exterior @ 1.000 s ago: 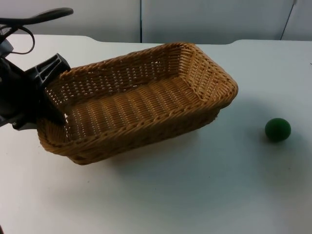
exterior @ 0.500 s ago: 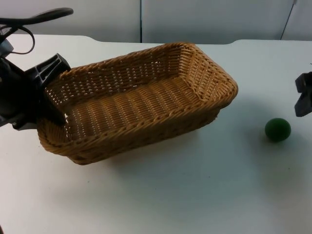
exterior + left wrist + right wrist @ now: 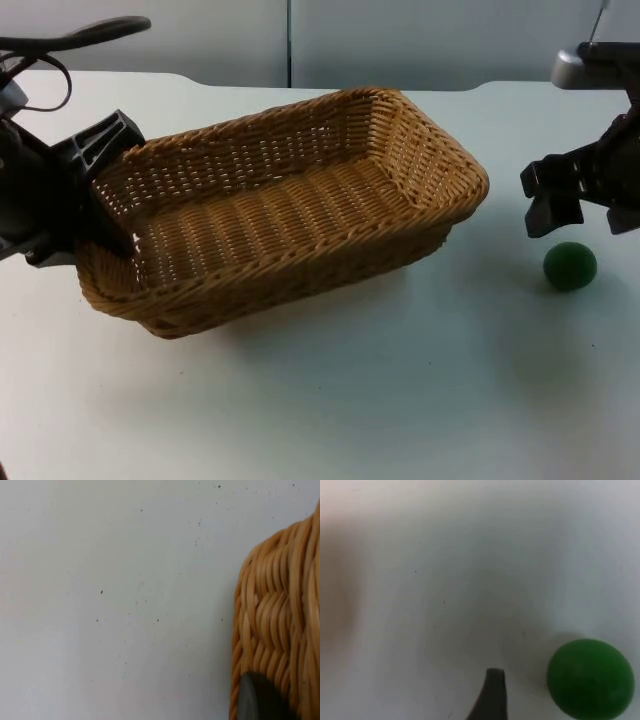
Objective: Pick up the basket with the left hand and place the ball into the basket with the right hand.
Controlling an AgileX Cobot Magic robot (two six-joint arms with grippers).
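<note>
Left gripper [image 3: 105, 215] clamps the woven wicker basket's [image 3: 300, 200] left rim; right gripper [image 3: 585, 205], jaws wide, hovers just beyond the small green ball [image 3: 570, 266], which looks light and prone to roll: pinch across its middle.

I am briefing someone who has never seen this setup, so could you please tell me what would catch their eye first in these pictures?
The large woven basket dominates the middle of the white table, its left end gripped by the left pincer. Next comes the small green ball, lying alone on the table to the basket's right. The right pincer hangs open close above the ball, not touching it.
</note>
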